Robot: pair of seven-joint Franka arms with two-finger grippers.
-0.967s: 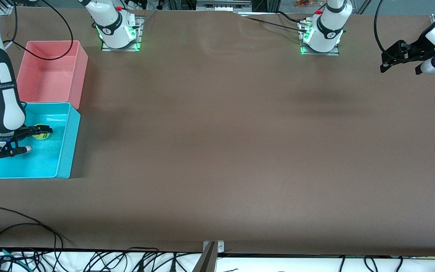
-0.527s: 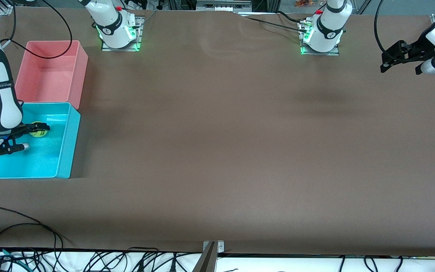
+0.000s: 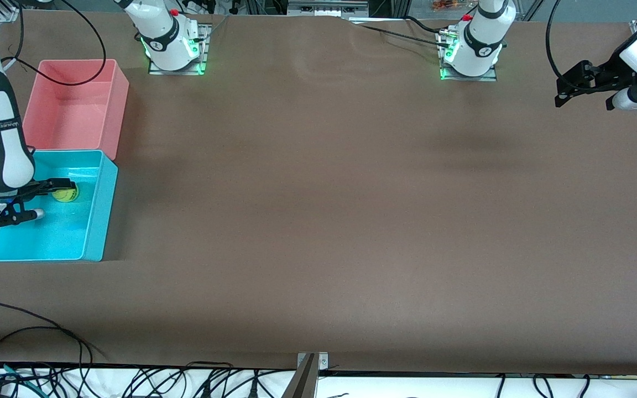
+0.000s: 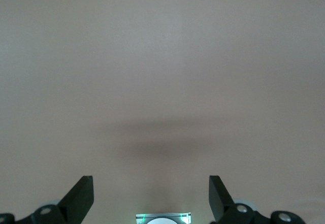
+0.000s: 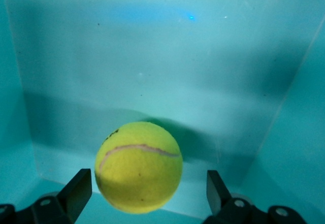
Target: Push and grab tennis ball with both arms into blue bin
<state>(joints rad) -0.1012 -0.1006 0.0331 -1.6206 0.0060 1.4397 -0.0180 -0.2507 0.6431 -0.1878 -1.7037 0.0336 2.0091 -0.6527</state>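
Note:
The tennis ball [image 3: 66, 194] is inside the blue bin [image 3: 106, 205], which stands at the right arm's end of the table. My right gripper [image 3: 43, 199] hangs over the bin with its fingers wide apart. In the right wrist view the ball [image 5: 138, 173] shows between the open fingers [image 5: 77, 191] of that gripper [image 5: 147, 196], touching neither, with the bin's cyan wall [image 5: 162, 56] around it. My left gripper [image 3: 584, 102] is open and empty, held up over the left arm's end of the table. It also shows in the left wrist view [image 4: 151, 196], over bare tabletop.
A like-sized pink bin [image 3: 113, 62] stands against the blue bin, farther from the front camera. The two arm bases [image 3: 175, 47] [image 3: 469, 52] stand along the table's back edge. Black cables [image 3: 31, 326] lie at the front edge.
My right gripper has hardly moved, but its fingers have opened wider. The ball now shows just past the fingertip inside the bin. The left gripper barely moved.

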